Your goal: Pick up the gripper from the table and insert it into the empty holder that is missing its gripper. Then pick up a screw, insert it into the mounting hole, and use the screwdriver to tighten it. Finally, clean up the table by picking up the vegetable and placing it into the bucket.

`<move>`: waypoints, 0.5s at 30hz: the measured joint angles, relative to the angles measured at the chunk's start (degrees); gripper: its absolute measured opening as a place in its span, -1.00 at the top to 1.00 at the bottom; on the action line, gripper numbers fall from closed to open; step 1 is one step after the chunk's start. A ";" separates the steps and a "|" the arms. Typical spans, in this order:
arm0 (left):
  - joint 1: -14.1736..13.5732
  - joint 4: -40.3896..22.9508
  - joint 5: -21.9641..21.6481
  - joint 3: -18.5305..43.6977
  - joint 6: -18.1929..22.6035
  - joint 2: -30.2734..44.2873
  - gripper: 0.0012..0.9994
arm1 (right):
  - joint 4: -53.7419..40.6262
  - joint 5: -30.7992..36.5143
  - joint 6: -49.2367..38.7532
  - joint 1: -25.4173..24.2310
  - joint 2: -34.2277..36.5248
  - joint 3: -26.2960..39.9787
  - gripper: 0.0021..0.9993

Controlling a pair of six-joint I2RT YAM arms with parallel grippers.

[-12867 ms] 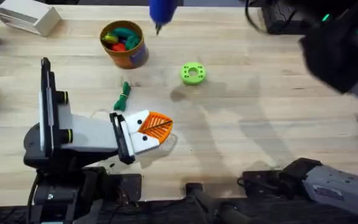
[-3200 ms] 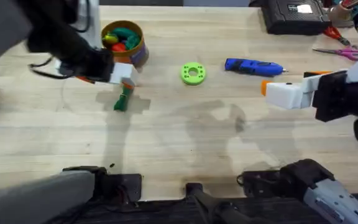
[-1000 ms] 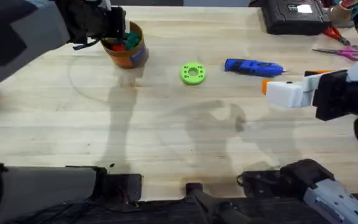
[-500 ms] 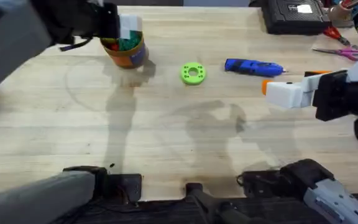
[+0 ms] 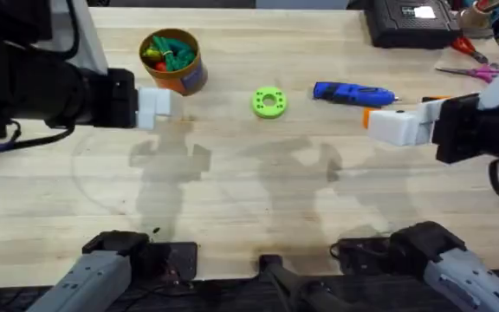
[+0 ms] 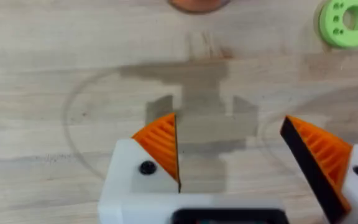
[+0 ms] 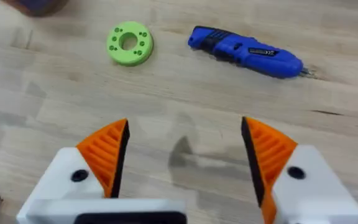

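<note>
The orange bucket (image 5: 173, 62) stands at the back left, with the dark-green vegetable (image 5: 177, 55) lying inside on top of other coloured toys. My left gripper (image 5: 156, 106) hovers just in front of the bucket, open and empty (image 6: 232, 149), both orange ribbed fingers (image 6: 163, 140) in place. The blue screwdriver (image 5: 353, 93) lies flat right of centre, also in the right wrist view (image 7: 247, 51). My right gripper (image 5: 386, 124) hangs open and empty (image 7: 185, 152) just in front of the screwdriver's tip. The once loose gripper is now in its holder and screwed on.
A bright green ring (image 5: 268, 101) lies between the bucket and the screwdriver, and shows in both wrist views (image 6: 348, 18) (image 7: 129, 43). A black box (image 5: 405, 19) and scissors (image 5: 468, 74) sit at the back right. Bare wood spans the middle and front of the table (image 5: 258, 199).
My left gripper has drawn back from over the bucket toward the front of the table. The vegetable that lay on the table earlier now rests in the bucket. The right arm has moved down and to the right since the earliest picture.
</note>
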 joint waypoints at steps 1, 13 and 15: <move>0.00 -0.45 0.00 0.00 0.00 0.02 -0.97 | 0.02 0.00 0.01 0.00 0.36 0.00 -0.98; 0.00 -0.51 0.00 0.00 0.00 0.02 -0.97 | 0.04 0.00 0.01 0.00 5.01 0.00 -0.98; 0.00 -0.51 0.00 0.00 0.00 0.02 -0.97 | 0.05 0.00 -0.01 0.00 5.17 0.00 -0.98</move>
